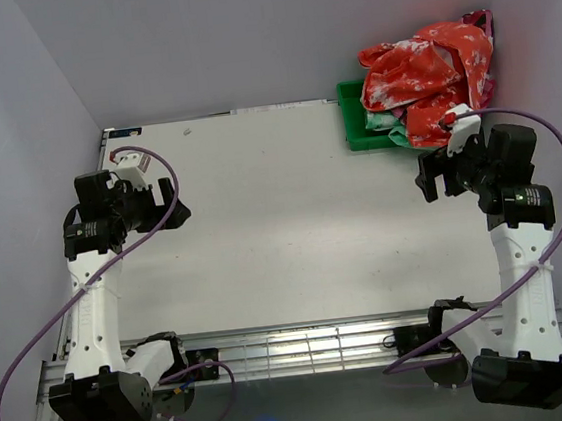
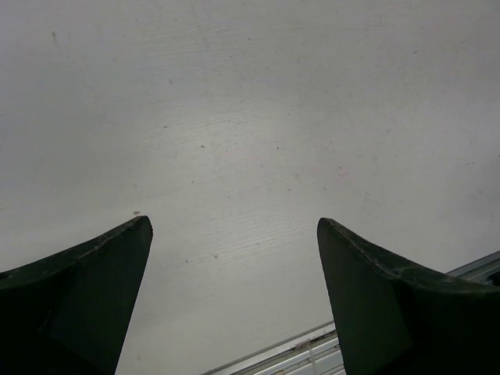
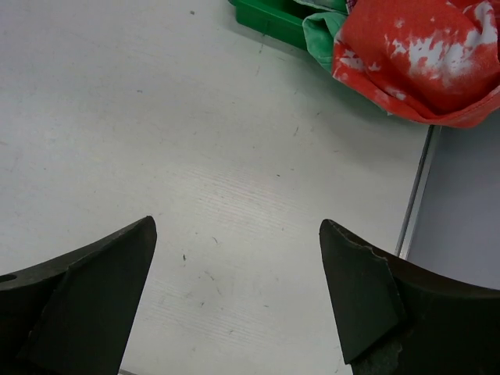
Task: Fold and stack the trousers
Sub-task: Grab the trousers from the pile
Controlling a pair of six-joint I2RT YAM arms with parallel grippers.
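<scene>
Left gripper (image 2: 234, 226), right gripper (image 3: 238, 226) spread wide, empty; trousers (image 1: 435, 66) in a heap, green bin (image 1: 356, 130) half-hidden beneath.

Open tabletop (image 1: 282, 220) across the middle; sole obstacle the green bin (image 1: 356, 134) heaped with trousers (image 1: 432, 64) in the far right corner

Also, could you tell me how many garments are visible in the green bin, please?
At least 3: the red-orange trousers heaped on top, a mint-green garment and a pink-magenta one peeking out; more may be hidden.

- I saw the red-orange, white-splotched trousers (image 1: 431, 62) as soft, crumpled cloth.
- The green rectangular bin (image 1: 355, 124) looked like smooth plastic.
- The white flat tabletop (image 1: 292, 219) looked matt and faintly scuffed.
</scene>
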